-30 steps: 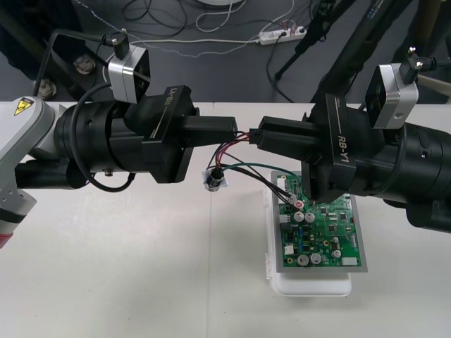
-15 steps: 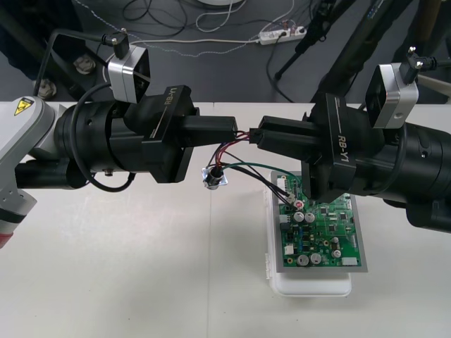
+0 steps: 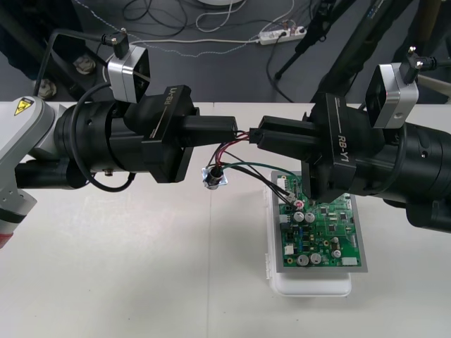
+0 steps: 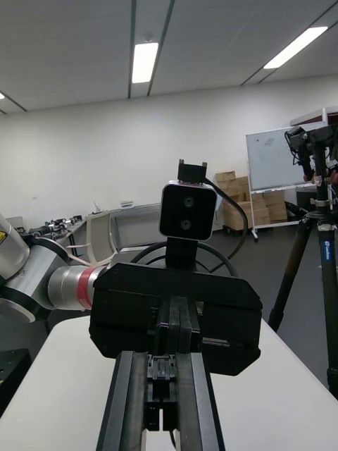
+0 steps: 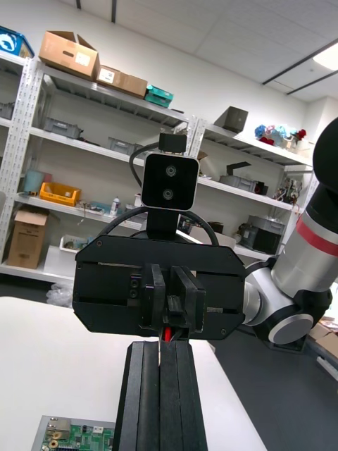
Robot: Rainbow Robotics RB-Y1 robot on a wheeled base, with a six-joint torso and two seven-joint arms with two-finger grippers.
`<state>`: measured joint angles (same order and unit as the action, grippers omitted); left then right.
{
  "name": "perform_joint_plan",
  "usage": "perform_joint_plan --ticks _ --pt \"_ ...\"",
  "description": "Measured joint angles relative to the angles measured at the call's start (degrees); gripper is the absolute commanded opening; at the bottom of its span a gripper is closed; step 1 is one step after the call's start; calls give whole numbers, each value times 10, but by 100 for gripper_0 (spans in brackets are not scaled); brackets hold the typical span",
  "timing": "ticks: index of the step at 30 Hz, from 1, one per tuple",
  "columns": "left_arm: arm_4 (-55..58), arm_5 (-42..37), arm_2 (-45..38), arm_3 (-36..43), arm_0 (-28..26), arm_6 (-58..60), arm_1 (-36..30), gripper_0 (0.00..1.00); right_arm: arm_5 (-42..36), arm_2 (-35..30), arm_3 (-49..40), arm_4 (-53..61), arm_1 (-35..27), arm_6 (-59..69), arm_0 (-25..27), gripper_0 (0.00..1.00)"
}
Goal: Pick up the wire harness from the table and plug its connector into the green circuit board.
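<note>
At the upper middle of the frame the two arms meet tip to tip above the table (image 3: 127,267). The left pincer (image 3: 235,129) comes in from the left and the right pincer (image 3: 261,137) from the right, both lying level along one line across the picture.

The right pincer is closed on the harness (image 3: 243,165). The left wrist view shows a red wire (image 5: 167,333) caught between its fingers, and its own wrist view shows a small dark piece (image 4: 162,377) held between them, probably the plug. The left pincer has its fingers pressed together. I cannot tell whether a wire is pinched at their tip.

From the meeting point the wires loop down and left to the socket (image 3: 213,177), which sits below the left pincer's tip. Whether it hangs or rests on the table I cannot tell. Green and black strands run on to the right, under the right pincer and over the upper left corner of the board (image 3: 331,232). No plug shows seated in the board.

The board, on its white base (image 3: 310,285), lies to the lower right of the held end, directly under the right arm, so that arm is the nearer one. The gripped end points sideways along the fingers while the board faces up. In my judgement the next move turns on tipping that end downward and carrying it a little to the lower right, with the left pincer letting go or giving slack.
</note>
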<state>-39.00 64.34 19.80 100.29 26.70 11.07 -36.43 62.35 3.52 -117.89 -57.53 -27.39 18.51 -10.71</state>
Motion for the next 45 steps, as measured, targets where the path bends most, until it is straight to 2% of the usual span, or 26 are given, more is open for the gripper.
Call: perform_joint_plan --ticks 12,13,14,45 --pt "2 0 0 0 0 0 0 0 0 0 0 0 0 0 0 0" --pt "2 0 0 0 0 0 0 34 0 0 0 0 0 0 0 0" --pt "2 0 0 0 0 0 0 100 0 0 0 0 0 0 0 0" --pt "6 0 0 0 0 0 10 100 0 0 0 0 0 0 0 0"
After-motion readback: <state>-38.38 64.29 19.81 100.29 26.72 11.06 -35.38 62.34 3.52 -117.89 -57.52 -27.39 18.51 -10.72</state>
